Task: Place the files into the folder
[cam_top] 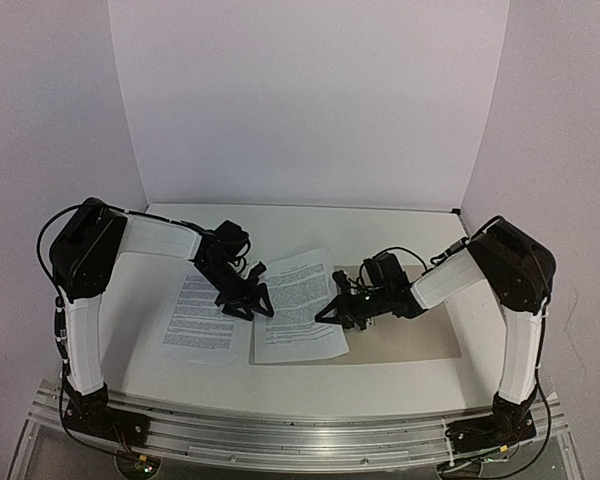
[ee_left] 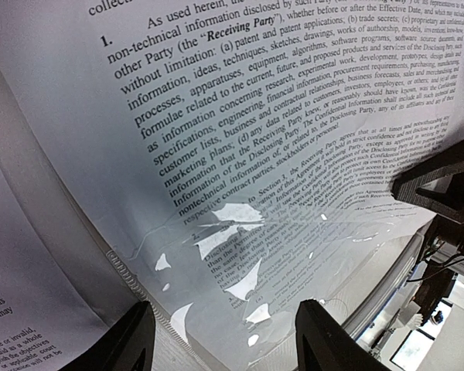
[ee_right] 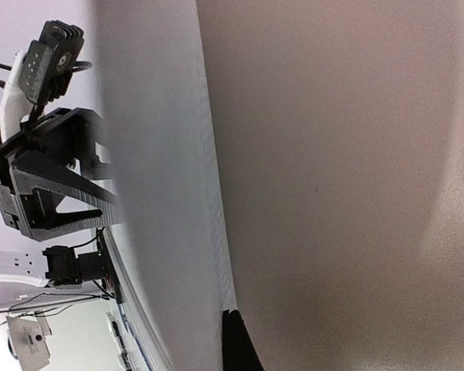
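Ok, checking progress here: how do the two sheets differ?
The left sheet lies on the bare table; the right sheet overlaps the folder. The shut right tool is at the right sheet's edge, away from the left sheet. Both are white with black text.

Soft, even light; glare patches on the sheet (right wrist view blurred close-up).

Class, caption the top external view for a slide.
Two printed sheets and a tan folder; left end effector open above the sheets.
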Tool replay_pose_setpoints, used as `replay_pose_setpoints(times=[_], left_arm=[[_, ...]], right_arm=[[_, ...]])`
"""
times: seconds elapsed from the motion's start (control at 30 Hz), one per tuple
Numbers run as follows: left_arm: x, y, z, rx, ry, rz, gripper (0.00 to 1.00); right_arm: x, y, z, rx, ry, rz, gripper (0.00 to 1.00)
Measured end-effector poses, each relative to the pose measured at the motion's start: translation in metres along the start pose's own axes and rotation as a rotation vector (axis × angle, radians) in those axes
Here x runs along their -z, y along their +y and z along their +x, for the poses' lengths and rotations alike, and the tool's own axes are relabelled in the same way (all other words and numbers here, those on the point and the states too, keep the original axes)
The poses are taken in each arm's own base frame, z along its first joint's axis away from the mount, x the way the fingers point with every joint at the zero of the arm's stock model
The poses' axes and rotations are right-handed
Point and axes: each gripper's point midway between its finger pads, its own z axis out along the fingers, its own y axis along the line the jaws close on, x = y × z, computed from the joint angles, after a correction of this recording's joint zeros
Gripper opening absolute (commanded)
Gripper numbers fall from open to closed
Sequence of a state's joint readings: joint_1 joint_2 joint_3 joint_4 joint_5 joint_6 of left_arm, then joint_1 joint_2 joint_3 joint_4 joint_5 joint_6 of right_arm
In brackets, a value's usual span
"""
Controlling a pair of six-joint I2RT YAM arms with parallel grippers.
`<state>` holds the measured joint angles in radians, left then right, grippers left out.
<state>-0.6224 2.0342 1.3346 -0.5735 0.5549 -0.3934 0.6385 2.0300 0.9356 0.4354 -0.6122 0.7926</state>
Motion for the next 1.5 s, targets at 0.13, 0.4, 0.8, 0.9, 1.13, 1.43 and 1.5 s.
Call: replay_pose_setpoints(times=[0.13, 0.4, 0.8, 0.9, 1.13, 1.43, 1.5], left_arm=[[0.0, 0.0, 0.0, 0.0, 0.0, 0.0, 0.63], [0.0, 0.0, 0.0, 0.0, 0.0, 0.0, 0.63], [0.0, 0.0, 0.0, 0.0, 0.0, 0.0, 0.63], [0.0, 0.0, 0.0, 0.0, 0.0, 0.0, 0.63], [0.0, 0.0, 0.0, 0.0, 0.0, 0.001, 0.63], [0.0, 0.0, 0.0, 0.0, -0.001, 0.001, 0.63], [0.0, 0.0, 0.0, 0.0, -0.001, 0.001, 0.63]], right_arm=[[0.0, 0.003, -0.003, -0.047, -0.015, -0.014, 0.0], [0.001, 0.002, 0.0, -0.168, -0.06, -0.047, 0.0], [0.001, 0.001, 0.015, -0.237, -0.019, -0.07, 0.0], [0.001, 0.002, 0.015, -0.284, -0.017, -0.072, 0.0], [0.0, -0.001, 0.016, -0.39, -0.023, -0.065, 0.0], [-0.002, -0.009, 0.022, -0.478, -0.045, -0.034, 0.16], [-0.002, -0.01, 0.022, -0.478, -0.05, -0.021, 0.23]])
